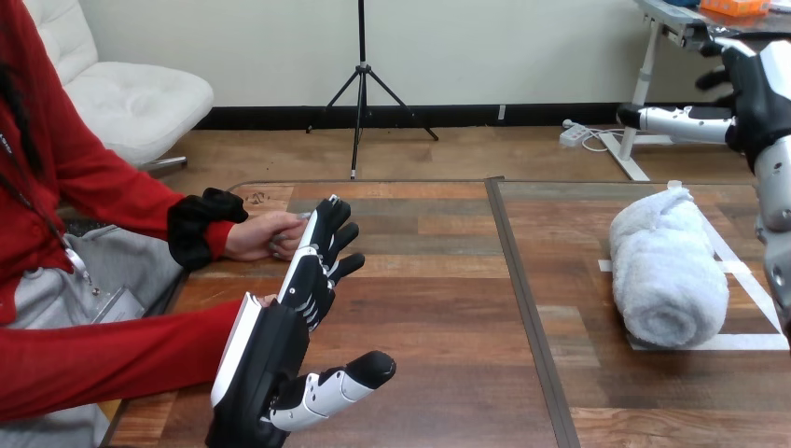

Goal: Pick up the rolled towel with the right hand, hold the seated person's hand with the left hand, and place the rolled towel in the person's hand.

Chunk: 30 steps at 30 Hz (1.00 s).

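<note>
Wood-grain table (438,373) bears fluffy cylindrical rolled towel (667,271); left hand (266,359) fingers (317,247) extend straight, open.

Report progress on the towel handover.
Done: nothing. In hand: the left hand, open, reaches beside the person's hand, not gripping it; the right hand is raised, apart from the rolled towel, which lies on the table. Remaining: grasp towel, hold hand, deliver.

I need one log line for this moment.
left hand open, beside person's hand | right hand open, raised apart from rolled towel | rolled towel on table, untouched
</note>
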Tool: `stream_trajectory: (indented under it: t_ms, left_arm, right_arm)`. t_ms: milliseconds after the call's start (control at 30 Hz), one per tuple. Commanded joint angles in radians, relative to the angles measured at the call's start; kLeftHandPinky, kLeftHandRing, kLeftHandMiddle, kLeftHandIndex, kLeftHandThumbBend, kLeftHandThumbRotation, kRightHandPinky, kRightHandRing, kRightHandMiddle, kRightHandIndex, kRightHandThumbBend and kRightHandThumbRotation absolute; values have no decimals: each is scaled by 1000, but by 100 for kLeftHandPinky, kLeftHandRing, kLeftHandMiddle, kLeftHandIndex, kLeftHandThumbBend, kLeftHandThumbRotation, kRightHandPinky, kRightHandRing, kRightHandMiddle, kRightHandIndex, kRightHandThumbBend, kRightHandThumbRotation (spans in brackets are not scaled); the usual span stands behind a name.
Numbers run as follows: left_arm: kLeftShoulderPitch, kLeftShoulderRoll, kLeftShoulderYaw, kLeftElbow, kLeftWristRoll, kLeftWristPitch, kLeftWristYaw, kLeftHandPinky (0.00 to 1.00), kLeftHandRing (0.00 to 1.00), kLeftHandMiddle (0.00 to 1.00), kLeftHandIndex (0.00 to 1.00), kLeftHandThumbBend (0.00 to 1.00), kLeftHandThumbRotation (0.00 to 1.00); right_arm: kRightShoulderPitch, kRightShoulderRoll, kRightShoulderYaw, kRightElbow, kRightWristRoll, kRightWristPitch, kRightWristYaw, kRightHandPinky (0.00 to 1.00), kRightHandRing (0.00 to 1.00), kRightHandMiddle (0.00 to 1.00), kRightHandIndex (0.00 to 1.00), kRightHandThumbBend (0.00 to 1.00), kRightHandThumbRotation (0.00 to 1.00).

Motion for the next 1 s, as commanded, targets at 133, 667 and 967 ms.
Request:
stream_trajectory:
  t_ms: [133, 667, 967]
  left_arm:
    - [-93, -5, -6, 8, -23, -26, -11, 89, 96, 99, 100, 100, 67]
    - [-85, -7, -5, -8, -43, -25, -24, 88, 95, 100, 100, 100, 66]
    - [-75, -8, 4, -11, -27, -33, -12, 86, 95, 99, 100, 100, 67]
  right_arm:
    - [-250, -31, 84, 184, -41, 54, 53, 29, 47, 63, 93, 100, 53]
    - [-426, -13, 201, 457, -98, 97, 129, 34, 54, 73, 77, 100, 65]
    - [-471, 2, 264, 529, -139, 122, 157, 28, 53, 82, 83, 100, 77]
